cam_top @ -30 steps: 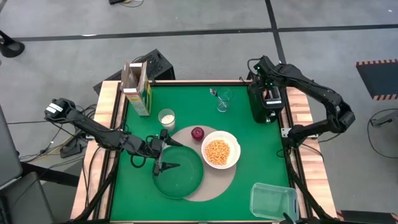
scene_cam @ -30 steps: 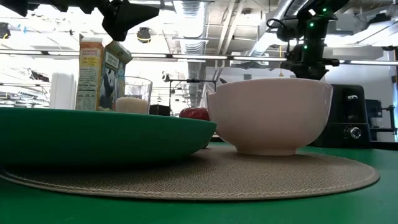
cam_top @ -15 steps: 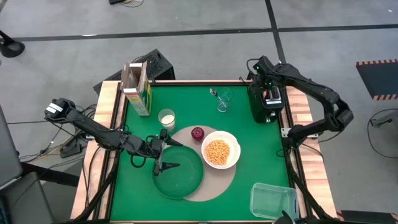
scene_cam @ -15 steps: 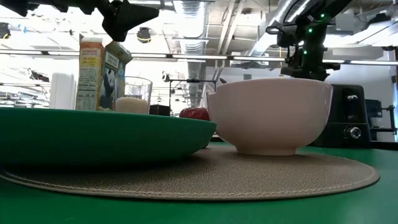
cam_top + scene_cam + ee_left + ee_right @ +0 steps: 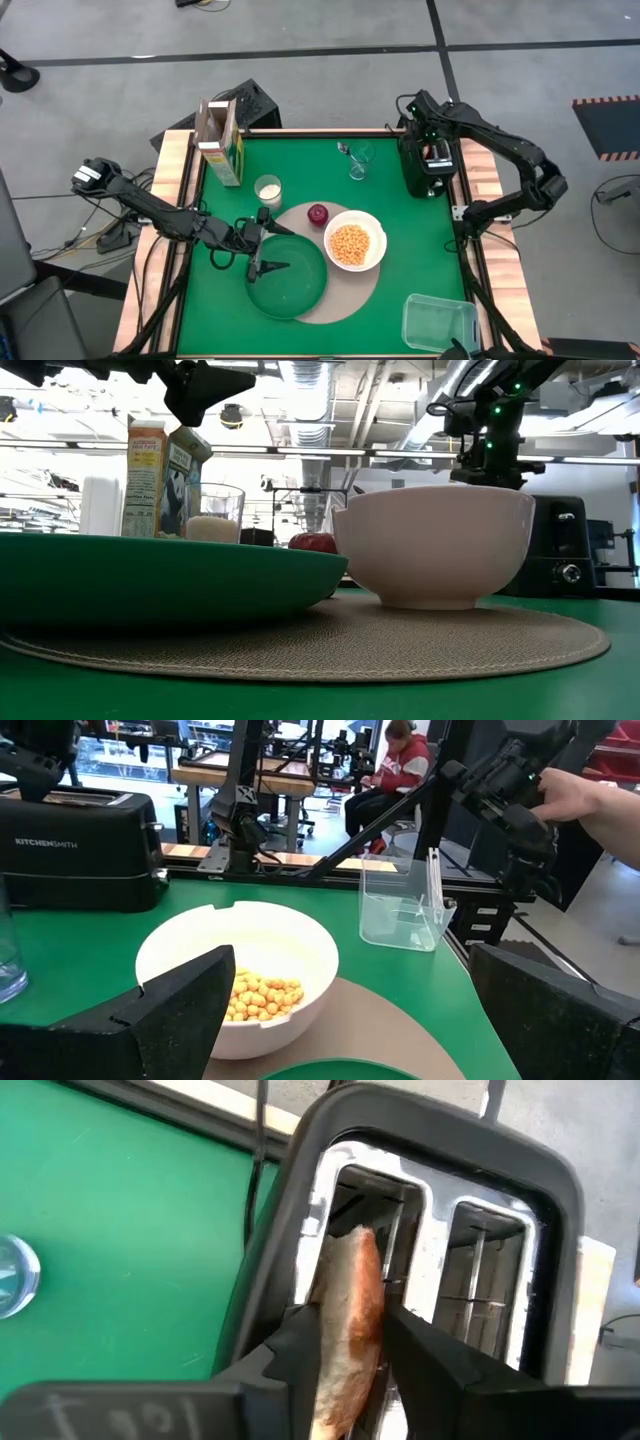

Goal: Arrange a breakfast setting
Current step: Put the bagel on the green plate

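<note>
The dark-green plate (image 5: 288,285) lies on the round tan mat (image 5: 352,292), beside the white bowl (image 5: 354,243) of cereal. My left gripper (image 5: 285,250) hovers open over the plate's far-left part, touching nothing. It faces the bowl, which shows in the left wrist view (image 5: 240,970). My right gripper (image 5: 432,150) is shut on a slice of toast (image 5: 350,1280) in the black toaster (image 5: 428,170) at the far right. The clear glass (image 5: 359,158), with what looks like the metal spoon in it, and the cereal box (image 5: 220,140) stand at the far side. My right gripper pinches the toast slice between its two fingers (image 5: 425,1355), one on each flat face (image 5: 352,1295). The fingers come from above, pointing down. The slice stands upright on edge, its lower part down in one toaster slot (image 5: 345,1195).
A glass of milk (image 5: 267,190) and a red apple (image 5: 318,214) stand near the mat's far edge. A clear plastic tub (image 5: 438,322) sits at the near right corner. A person's hand (image 5: 590,800) and a seated person show beyond the table.
</note>
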Available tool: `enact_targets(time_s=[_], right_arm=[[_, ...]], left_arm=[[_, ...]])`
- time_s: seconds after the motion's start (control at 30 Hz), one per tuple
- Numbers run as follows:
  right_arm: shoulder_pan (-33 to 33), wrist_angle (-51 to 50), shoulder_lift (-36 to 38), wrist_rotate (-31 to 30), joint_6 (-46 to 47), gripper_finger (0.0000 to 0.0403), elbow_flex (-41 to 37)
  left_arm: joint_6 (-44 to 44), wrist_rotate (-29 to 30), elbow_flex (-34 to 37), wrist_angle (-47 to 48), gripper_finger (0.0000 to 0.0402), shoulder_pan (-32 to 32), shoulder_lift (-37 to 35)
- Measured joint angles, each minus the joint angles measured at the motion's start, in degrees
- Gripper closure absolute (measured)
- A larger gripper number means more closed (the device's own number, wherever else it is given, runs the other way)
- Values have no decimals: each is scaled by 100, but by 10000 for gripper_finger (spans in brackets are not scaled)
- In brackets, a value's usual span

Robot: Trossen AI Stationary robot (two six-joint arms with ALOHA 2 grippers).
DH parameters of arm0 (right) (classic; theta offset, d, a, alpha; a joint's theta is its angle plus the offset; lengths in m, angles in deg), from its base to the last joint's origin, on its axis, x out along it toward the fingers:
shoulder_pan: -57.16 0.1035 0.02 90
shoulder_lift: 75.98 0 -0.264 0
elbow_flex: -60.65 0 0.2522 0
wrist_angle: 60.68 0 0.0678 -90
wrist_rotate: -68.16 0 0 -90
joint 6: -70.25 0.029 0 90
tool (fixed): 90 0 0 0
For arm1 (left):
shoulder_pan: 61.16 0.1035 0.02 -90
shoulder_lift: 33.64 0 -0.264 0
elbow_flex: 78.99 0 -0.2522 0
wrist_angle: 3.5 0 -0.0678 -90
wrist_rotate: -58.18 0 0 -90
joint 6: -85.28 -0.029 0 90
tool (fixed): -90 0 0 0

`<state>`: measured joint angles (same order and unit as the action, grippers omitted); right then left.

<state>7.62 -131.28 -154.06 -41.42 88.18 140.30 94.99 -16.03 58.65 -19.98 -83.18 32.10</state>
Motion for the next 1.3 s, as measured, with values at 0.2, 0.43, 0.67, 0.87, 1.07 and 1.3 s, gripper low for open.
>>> enact_targets(time_s=[0.2, 0.43, 0.67, 0.87, 1.07, 1.3], right_arm=[[1, -1, -3, 9, 4, 316, -1], [1, -14, -3, 7, -6, 329, -1], [1, -28, 4, -1, -44, 330, 2], [1, -112, 4, -4, -107, 337, 63], [1, -108, 4, -15, -131, 346, 67], [1, -103, 8, -29, -136, 348, 69]], left_arm=[[0, 4, 0, -2, 15, 0, 0], [0, 7, 0, -4, 15, 0, 0], [-2, 7, 0, -7, 15, 0, -2], [-2, 7, 0, -7, 15, 0, -2], [-2, 7, 0, -9, 15, 0, -2], [-2, 7, 0, -8, 15, 0, -2]])
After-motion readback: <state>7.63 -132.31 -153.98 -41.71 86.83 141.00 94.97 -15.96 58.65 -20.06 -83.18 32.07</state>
